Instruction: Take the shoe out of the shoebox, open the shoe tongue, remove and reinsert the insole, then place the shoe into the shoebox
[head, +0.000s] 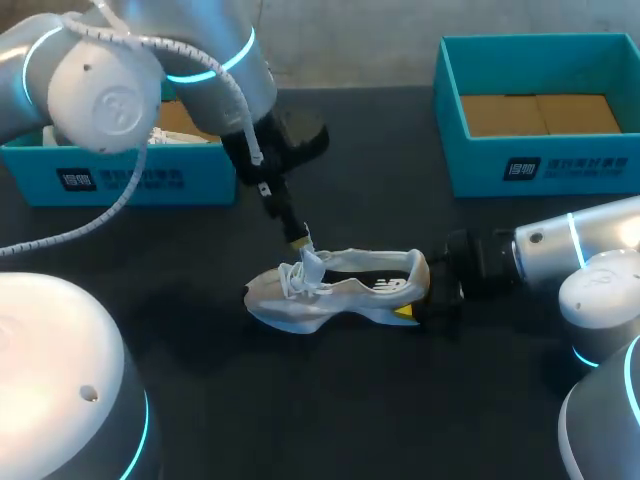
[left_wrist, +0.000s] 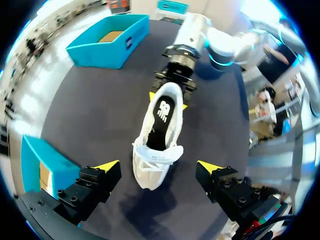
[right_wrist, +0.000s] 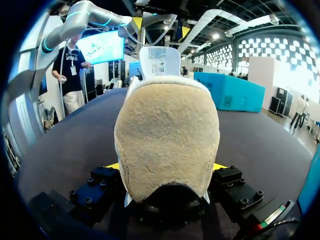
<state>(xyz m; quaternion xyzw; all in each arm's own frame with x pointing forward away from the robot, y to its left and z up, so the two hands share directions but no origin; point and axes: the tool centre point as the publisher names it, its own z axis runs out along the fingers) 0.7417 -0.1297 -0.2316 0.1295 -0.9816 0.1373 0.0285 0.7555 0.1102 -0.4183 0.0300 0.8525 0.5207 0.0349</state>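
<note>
Shoe (head: 340, 288): white mesh upper, white laces (head: 300, 275), black insole (left_wrist: 162, 122) in place, tan fuzzy heel (right_wrist: 167, 140), tongue (right_wrist: 159, 60) standing up. It sits sole-down mid-table (head: 200, 400) on a matte black top, outside both the left box (head: 120, 180) and the right box (head: 540, 170), which are teal card.

Right gripper (right_wrist: 165, 167): clamped on the heel, one yellow tip on each side.

Left gripper (left_wrist: 159, 166): spread wide above the laces; contact with the tongue not clear.

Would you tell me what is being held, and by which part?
The right gripper clamps the shoe by its heel; the left gripper is open, holding nothing.
</note>
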